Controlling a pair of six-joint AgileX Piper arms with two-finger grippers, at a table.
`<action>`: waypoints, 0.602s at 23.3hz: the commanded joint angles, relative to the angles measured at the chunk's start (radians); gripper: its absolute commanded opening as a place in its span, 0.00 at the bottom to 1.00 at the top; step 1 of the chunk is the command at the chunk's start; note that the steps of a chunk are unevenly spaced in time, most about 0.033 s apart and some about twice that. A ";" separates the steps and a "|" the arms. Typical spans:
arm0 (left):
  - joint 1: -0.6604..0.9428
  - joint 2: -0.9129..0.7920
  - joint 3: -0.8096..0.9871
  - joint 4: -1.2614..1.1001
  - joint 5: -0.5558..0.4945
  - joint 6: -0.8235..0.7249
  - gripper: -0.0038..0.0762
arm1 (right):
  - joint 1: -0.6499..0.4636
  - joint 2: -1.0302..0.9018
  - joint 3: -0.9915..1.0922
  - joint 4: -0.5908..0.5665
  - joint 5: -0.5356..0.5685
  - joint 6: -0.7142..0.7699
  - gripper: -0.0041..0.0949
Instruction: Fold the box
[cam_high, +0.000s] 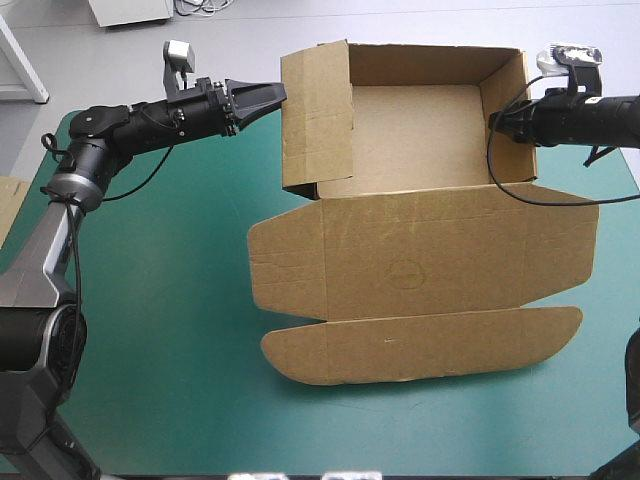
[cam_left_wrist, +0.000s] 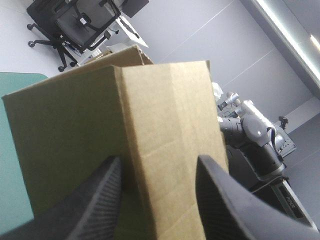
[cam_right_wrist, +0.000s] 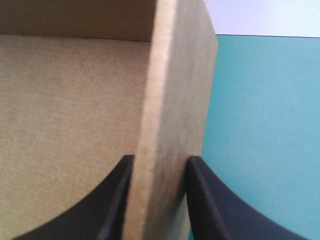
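The brown box stands at the far middle of the table as an open tray. Its lid lies flat toward the near edge, with a rounded flap at its end. My left gripper is at the top of the left wall, where a broad flap leans inward. In the left wrist view its fingers stand apart, one on each side of the wall's folded corner. My right gripper is at the right wall. There the fingers press the thick wall edge between them.
The teal-green cover lies bare left of the box and along the near edge, and beyond the right wall. An edge of more brown board shows at the table's left edge.
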 joint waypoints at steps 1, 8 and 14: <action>-0.005 -0.054 -0.032 -0.084 0.098 -0.019 0.48 | -0.004 -0.056 -0.031 0.058 -0.042 0.011 0.03; -0.077 -0.054 -0.032 0.138 0.075 -0.051 0.48 | -0.004 -0.056 -0.031 0.058 -0.039 0.019 0.03; -0.125 -0.054 -0.064 0.254 0.014 -0.095 0.48 | -0.004 -0.056 -0.031 0.055 -0.035 0.040 0.03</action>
